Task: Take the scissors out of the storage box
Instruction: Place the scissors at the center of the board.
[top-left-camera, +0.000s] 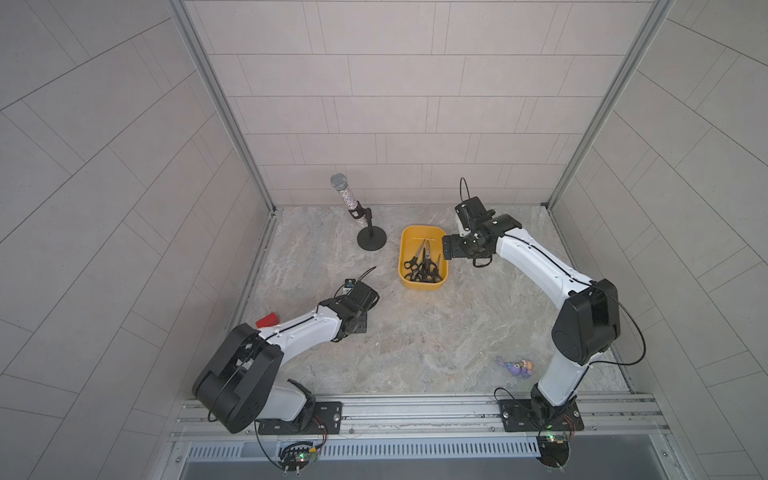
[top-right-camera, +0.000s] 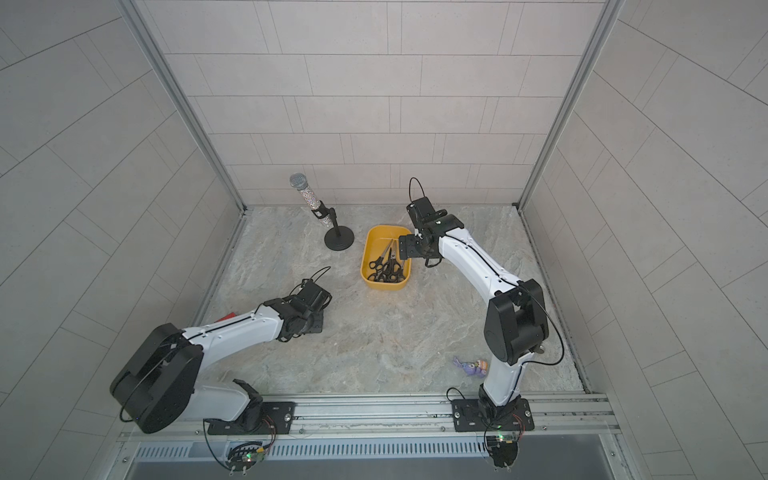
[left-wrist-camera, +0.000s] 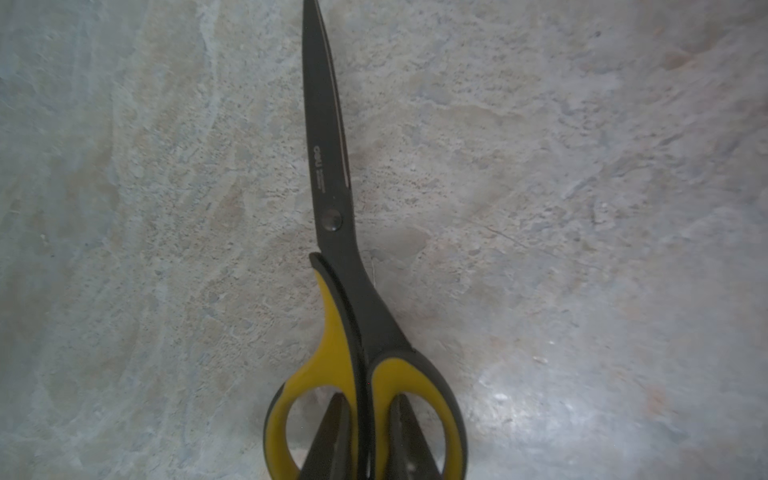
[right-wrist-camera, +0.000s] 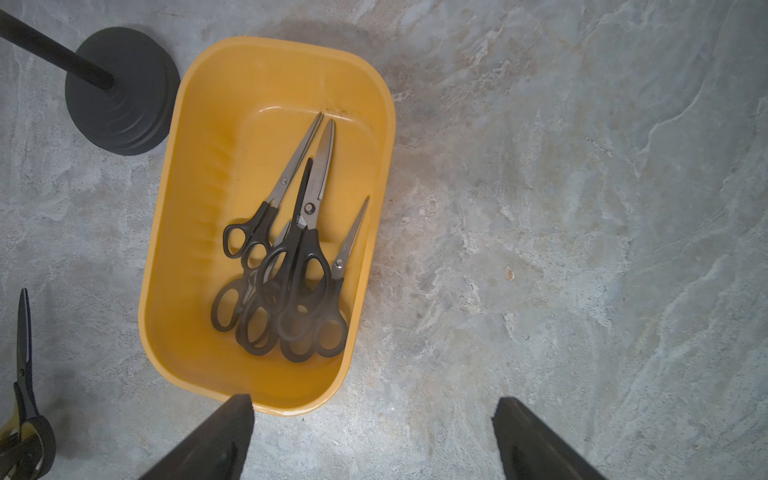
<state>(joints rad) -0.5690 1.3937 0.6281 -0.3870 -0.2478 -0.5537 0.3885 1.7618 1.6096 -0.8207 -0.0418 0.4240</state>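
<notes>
Scissors removal, one pair out: the left gripper (left-wrist-camera: 369, 401), its fingers (left-wrist-camera: 332, 436) passed through the two handle loops and clamped on the bars between them, holds the yellow-and-black scissors (left-wrist-camera: 330, 174), blades closed, low over the table (left-wrist-camera: 582, 208) and well apart from the storage box (right-wrist-camera: 166, 232). The right gripper (right-wrist-camera: 372, 405), fingers spread wide with nothing between them, hangs at the box's rim. Five black-handled scissors (right-wrist-camera: 291, 266) lie overlapped inside the box, near the microphone stand (right-wrist-camera: 120, 95).
</notes>
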